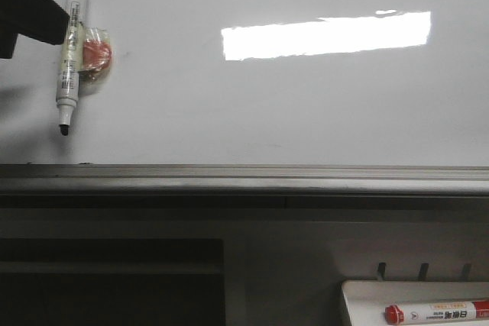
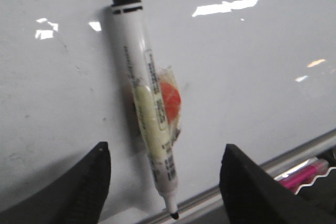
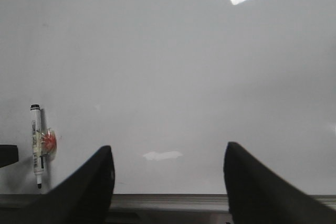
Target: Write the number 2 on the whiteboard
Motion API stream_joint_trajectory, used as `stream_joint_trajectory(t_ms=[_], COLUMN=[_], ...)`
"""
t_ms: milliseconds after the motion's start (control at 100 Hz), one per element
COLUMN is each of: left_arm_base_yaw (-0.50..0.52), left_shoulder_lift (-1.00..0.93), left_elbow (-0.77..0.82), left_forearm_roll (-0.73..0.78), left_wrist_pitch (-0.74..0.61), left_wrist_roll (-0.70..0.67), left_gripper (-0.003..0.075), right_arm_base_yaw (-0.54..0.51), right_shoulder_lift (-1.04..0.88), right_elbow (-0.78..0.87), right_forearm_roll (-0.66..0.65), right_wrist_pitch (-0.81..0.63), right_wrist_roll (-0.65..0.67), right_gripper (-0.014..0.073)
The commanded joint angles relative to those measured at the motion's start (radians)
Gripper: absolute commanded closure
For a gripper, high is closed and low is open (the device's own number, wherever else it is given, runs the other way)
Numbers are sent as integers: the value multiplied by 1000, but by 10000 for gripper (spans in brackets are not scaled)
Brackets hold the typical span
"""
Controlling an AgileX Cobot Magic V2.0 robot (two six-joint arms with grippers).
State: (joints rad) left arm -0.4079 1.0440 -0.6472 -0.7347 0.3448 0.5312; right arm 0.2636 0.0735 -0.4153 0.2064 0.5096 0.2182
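One white-barrelled black-tipped marker [image 2: 148, 108], fixed by taped orange magnet to the large glossy whiteboard [image 1: 306, 104], lies straight ahead between the spread, empty left gripper [image 2: 165, 182] jaws, long axis upright. Right gripper [image 3: 168, 182] gapes empty, well apart. Board unmarked.
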Motion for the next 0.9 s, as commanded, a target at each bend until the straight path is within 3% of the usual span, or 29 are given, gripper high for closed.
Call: stream_joint_trajectory(t_ms=[0,230,330,420,560,720,890], left_arm_base_yaw=[-12,-12,-12,-12,-12,-39,-161], left_shoulder_lift=[37,159,195,211,208,167,89], left_elbow=[-36,-36,-36,-36,-42,-100,-190], left_forearm_roll=[-54,-83,-92,-92,-92,-92,-80], left_wrist_pitch=[-93,-84,-86,-86,-61,60,199], left_wrist_roll=[-11,-11,-11,-11,-7,126,419], left_gripper=[314,318,364,460,722,741,741], right_arm_base_yaw=[-8,-8,-8,-8,-8,-4,-4], right_shoulder_lift=[25,25,25,25,25,66,260], right_elbow=[-35,-35,-35,-35,-62,-178,-381], right_forearm_roll=[-6,-6,-6,-6,8,89,168], right_wrist_pitch=[-57,-32,-36,-43,-44,-23,172], right_wrist_roll=[-17,-17,-17,-17,-33,-284,-578], right_gripper=[185,185,185,185,186,207,270])
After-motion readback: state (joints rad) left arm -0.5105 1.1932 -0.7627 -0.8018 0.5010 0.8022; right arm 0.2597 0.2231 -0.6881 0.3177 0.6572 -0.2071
